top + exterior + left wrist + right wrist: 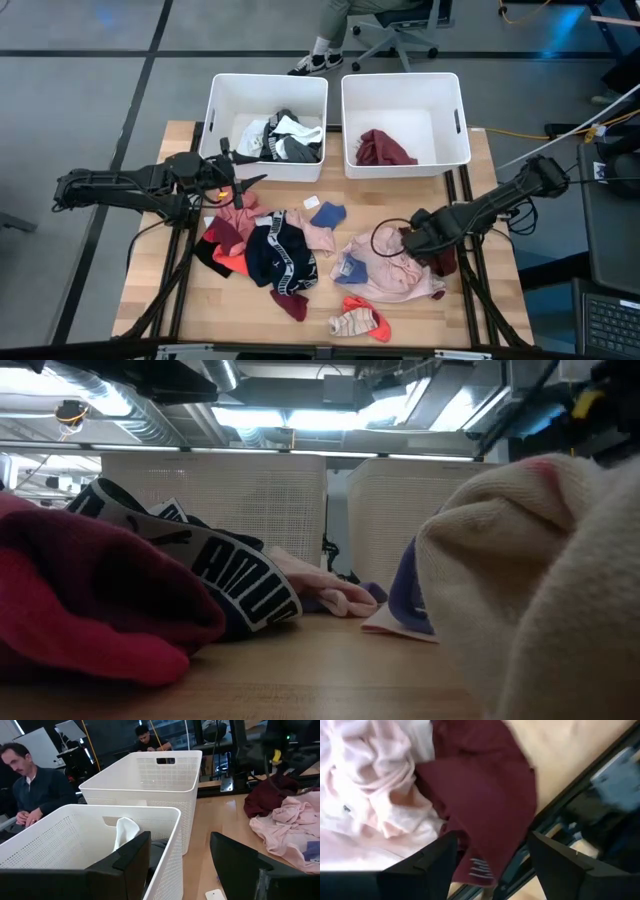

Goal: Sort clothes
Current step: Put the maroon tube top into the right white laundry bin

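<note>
I see right gripper spread over maroon garment | left gripper apart by left bin | waistband lettering partly readable

Two dark jointed arms, black cables, broad matte-black fingers.
</note>
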`<state>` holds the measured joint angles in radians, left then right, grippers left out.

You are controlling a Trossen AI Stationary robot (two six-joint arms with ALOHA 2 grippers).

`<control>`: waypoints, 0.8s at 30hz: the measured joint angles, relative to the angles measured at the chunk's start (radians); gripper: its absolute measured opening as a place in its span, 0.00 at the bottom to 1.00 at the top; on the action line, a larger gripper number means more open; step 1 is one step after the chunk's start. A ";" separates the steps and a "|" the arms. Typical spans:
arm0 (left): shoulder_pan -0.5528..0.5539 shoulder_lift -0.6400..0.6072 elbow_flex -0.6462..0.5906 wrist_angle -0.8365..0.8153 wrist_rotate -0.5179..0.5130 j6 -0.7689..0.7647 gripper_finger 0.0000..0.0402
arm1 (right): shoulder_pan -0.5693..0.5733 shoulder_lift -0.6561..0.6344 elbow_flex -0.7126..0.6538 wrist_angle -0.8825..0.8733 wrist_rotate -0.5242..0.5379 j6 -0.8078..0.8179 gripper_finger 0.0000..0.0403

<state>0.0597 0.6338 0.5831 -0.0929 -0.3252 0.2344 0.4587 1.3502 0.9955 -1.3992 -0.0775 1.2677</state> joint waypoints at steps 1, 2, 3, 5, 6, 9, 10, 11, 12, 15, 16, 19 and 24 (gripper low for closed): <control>0.000 0.000 0.000 0.000 0.000 0.000 0.48 | 0.000 0.000 -0.019 0.017 -0.018 0.008 0.60; 0.000 0.000 0.000 0.000 0.000 0.000 0.48 | 0.000 0.000 -0.038 0.026 -0.032 0.013 0.60; 0.000 0.000 0.000 0.000 0.000 0.000 0.48 | 0.000 0.000 -0.057 0.031 -0.044 0.018 0.60; 0.000 0.000 0.000 0.000 0.000 0.000 0.48 | 0.000 0.000 -0.092 0.040 -0.057 0.023 0.60; 0.000 0.000 0.000 0.000 0.000 0.000 0.48 | 0.000 0.000 -0.108 0.043 -0.060 0.023 0.60; 0.000 0.000 0.000 0.000 0.000 0.000 0.48 | 0.000 0.000 -0.151 0.069 -0.063 0.020 0.60; 0.000 0.000 0.000 0.000 0.000 0.000 0.48 | 0.000 0.000 -0.164 0.092 -0.063 0.014 0.60; 0.000 0.000 0.000 0.000 0.000 0.000 0.48 | 0.000 0.000 -0.175 0.113 -0.063 0.010 0.60; 0.000 0.000 0.000 0.000 0.000 0.000 0.48 | 0.000 0.000 -0.187 0.130 -0.063 0.007 0.60; 0.000 0.000 0.000 0.000 0.000 0.000 0.48 | 0.000 0.000 -0.224 0.204 -0.055 -0.009 0.60; 0.000 0.000 0.000 0.000 0.000 0.000 0.48 | 0.000 0.000 -0.235 0.224 -0.049 -0.016 0.59; 0.000 0.000 0.000 0.000 0.000 0.000 0.48 | 0.000 0.000 -0.268 0.252 -0.041 -0.030 0.51; 0.000 0.000 0.000 0.000 0.000 0.000 0.48 | -0.001 0.000 -0.298 0.276 -0.038 -0.054 0.27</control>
<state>0.0595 0.6337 0.5831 -0.0933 -0.3252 0.2342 0.4580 1.3502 0.6979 -1.1228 -0.1158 1.2136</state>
